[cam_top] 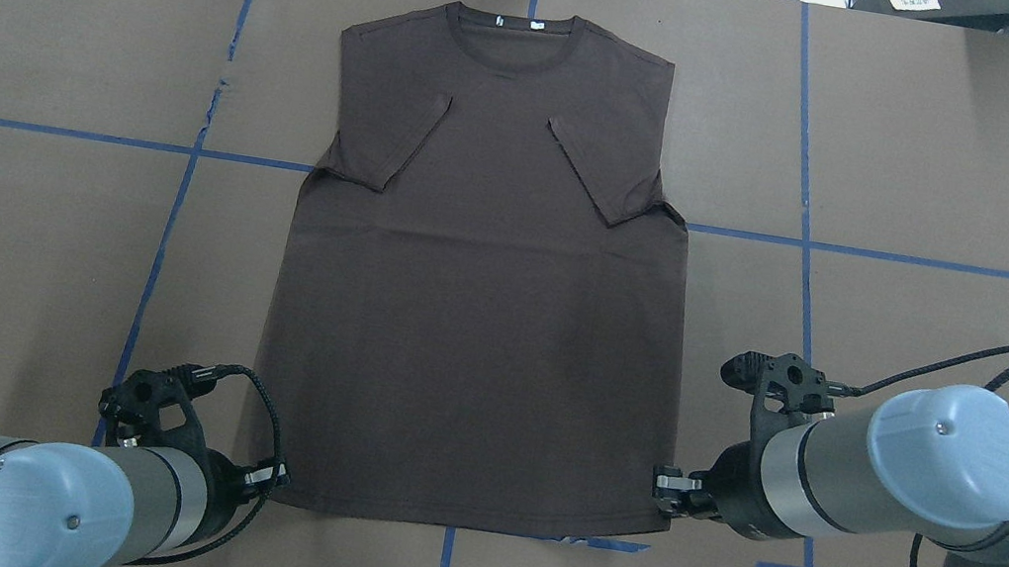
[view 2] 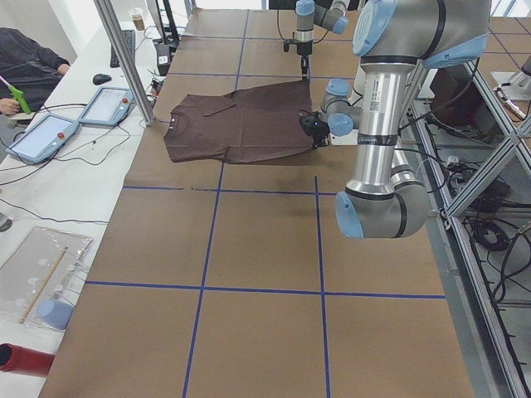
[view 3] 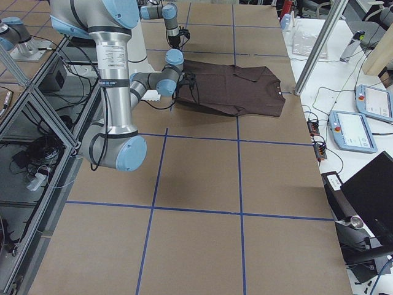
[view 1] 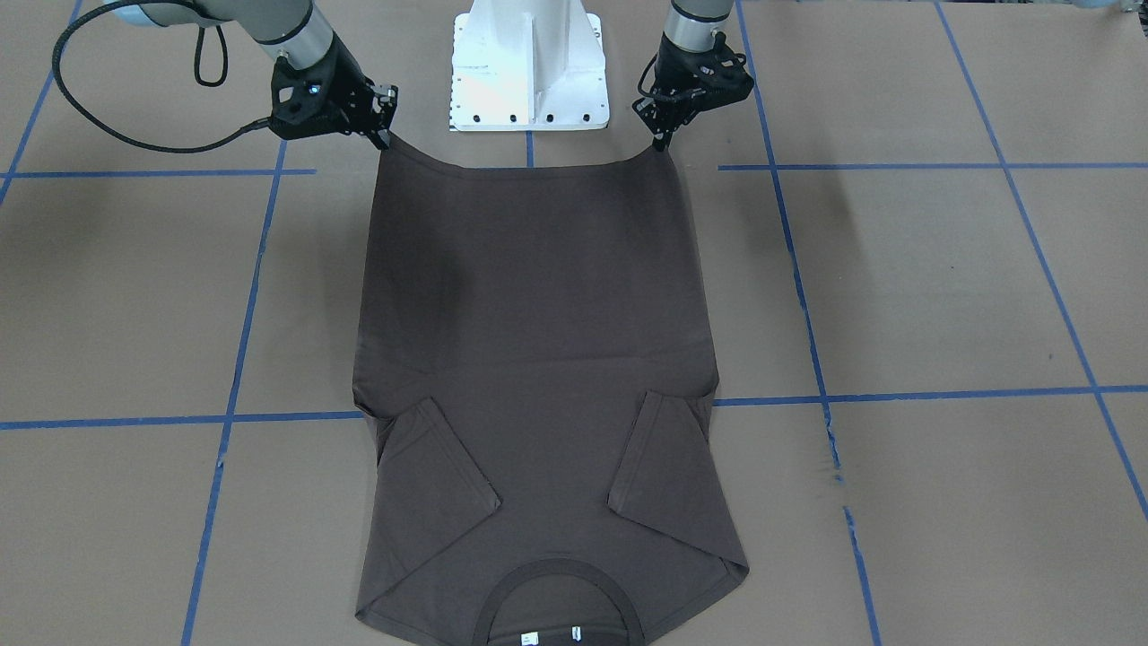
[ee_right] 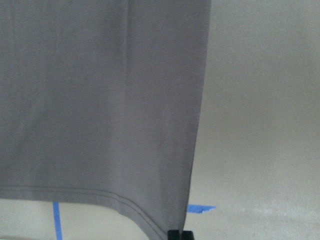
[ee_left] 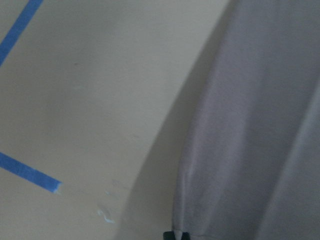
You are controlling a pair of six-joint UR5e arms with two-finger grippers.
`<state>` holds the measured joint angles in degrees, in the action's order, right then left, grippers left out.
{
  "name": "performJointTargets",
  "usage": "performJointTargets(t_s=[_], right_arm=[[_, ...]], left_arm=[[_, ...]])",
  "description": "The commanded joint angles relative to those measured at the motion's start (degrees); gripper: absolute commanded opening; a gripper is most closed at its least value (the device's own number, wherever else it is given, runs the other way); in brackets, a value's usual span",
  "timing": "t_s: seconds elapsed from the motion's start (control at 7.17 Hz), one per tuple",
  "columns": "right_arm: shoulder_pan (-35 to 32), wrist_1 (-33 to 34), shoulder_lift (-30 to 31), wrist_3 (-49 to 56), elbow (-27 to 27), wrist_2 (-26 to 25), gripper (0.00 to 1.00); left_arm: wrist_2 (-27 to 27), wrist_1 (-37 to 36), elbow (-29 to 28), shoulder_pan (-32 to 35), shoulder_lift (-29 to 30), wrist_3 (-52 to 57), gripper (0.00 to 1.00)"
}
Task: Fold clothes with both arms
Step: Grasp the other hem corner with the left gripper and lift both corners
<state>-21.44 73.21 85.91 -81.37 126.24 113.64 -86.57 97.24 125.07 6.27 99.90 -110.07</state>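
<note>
The dark brown T-shirt point(view 1: 538, 314) lies on the brown table, front up, both sleeves folded in over the chest. Its collar point(cam_top: 512, 30) with white tags is at the far edge. My left gripper point(view 1: 662, 144) is shut on the hem corner on my left, seen in the overhead view point(cam_top: 273, 477). My right gripper point(view 1: 386, 136) is shut on the other hem corner point(cam_top: 670, 483). The hem sags slightly between them, lifted just off the table. Both wrist views show cloth point(ee_left: 260, 125) point(ee_right: 100, 100) running up from the fingertips.
The white base block point(view 1: 529, 67) stands just behind the hem, between the arms. Blue tape lines point(cam_top: 176, 204) grid the table. A metal pole point(view 2: 124, 58) stands near the collar end, with tablets point(view 2: 41, 137) and a seated person beyond it.
</note>
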Motion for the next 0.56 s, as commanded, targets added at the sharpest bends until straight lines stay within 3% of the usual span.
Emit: performJointTargets(t_s=[0.0, 0.28, 0.42], right_arm=[[2.8, 0.1, 3.2, 0.0, 5.7, 3.9, 0.0], [3.2, 0.1, 4.9, 0.0, 8.9, 9.1, 0.0], [3.1, 0.1, 5.3, 0.2, 8.8, 9.2, 0.0]], left_arm=[[0.0, -0.8, 4.8, -5.4, -0.5, 1.5, 0.0], [0.2, -0.8, 11.5, -12.1, -6.8, 1.8, 0.0], [0.2, -0.8, 14.5, -14.2, -8.9, 1.8, 0.0]])
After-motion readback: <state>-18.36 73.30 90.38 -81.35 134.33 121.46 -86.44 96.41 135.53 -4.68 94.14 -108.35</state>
